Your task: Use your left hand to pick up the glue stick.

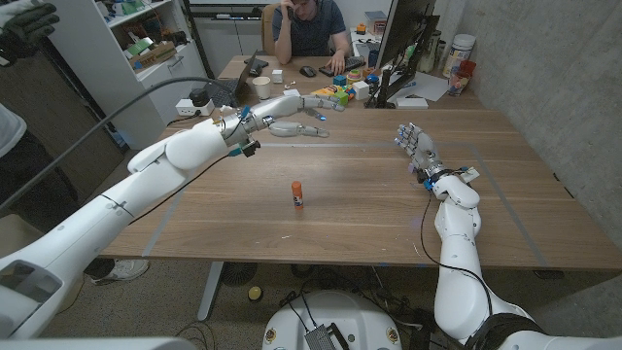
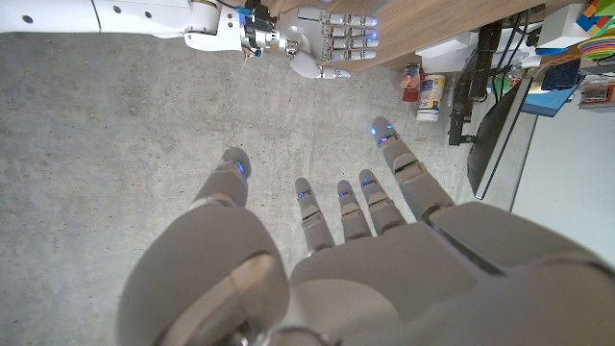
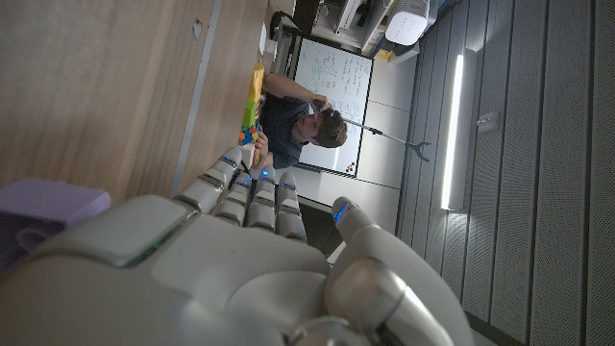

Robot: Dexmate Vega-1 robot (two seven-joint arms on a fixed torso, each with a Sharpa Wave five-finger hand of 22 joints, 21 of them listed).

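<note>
While standing upright near the middle of the desk (image 1: 505, 209), a little toward the near edge, glue stick (image 1: 297, 194) untouched, orange cap down or up not clear at this size, long axis vertical. Left hand (image 1: 292, 115) held out over the far half of the desk, well apart from the stick, fingers (image 1: 313, 130) loosely spread and holding nothing; same seen from the left wrist view, where left hand (image 2: 370, 207) shows fingers apart with open air between them. Stick lying back toward the near edge from those fingers, so judged to call for drawing the arm back toward the robot and lowering before any closing. Right hand (image 1: 416, 148) standing on edge toward the right side of the desk, fingers pointing level toward the far edge and slightly apart, empty; seen again in the left wrist view as right hand (image 2: 327, 43) with fingers extended. Roughly as near to the stick as the left, perhaps nearer, yet task names the left. With the stick upright, judged best approached from the side with thumb and fingers either side of the barrel; slim and light, likely to topple if nudged first. Beyond the far edge, second table with clutter and a seated person (image 1: 309, 29). Reach judged not yet begun in earnest
</note>
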